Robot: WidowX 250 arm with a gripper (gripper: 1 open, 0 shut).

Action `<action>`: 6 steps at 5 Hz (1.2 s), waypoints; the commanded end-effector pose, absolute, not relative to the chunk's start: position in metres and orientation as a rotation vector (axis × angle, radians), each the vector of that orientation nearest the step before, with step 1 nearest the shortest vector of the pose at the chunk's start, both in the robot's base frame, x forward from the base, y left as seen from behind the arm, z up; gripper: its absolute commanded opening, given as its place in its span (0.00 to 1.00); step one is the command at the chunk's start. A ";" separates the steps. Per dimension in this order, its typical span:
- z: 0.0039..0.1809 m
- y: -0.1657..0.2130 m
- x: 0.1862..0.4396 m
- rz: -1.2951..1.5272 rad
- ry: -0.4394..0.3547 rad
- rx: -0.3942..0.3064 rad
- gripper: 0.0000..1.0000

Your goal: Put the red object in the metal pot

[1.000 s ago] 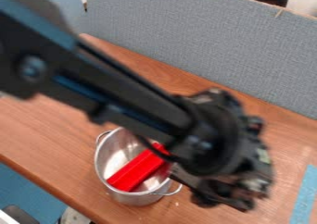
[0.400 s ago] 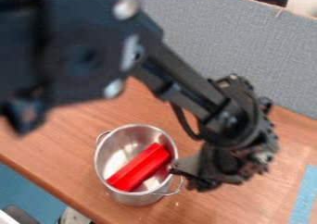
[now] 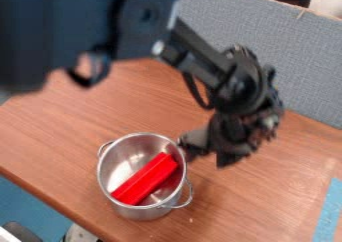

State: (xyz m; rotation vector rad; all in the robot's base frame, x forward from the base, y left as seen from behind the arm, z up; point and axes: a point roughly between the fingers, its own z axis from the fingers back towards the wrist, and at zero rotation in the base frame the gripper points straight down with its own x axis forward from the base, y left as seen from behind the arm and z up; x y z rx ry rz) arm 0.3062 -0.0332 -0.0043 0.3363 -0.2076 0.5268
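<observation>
Wooden surface [image 3: 267,201], grey panel behind | red block [image 3: 144,180]: looks light, stiff, maybe slick; pinch mid-length across the narrow sides | block slanted inside metal pot [image 3: 120,162], below-left of jaws [image 3: 214,149] in view, apart (nothing gripped) | jaws: released, blurry | placement looks done

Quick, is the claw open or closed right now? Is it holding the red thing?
Claw: open, holding nothing; the red block is in the pot.
</observation>
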 end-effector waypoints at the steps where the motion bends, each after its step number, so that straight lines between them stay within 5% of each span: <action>1: 0.002 -0.025 0.334 0.564 -0.262 0.327 1.00; 3: 0.013 -0.057 0.331 0.408 -0.284 0.324 1.00; 5: 0.087 -0.040 0.292 0.575 -0.282 0.318 1.00; 6: 0.074 -0.019 0.294 0.600 -0.276 0.272 1.00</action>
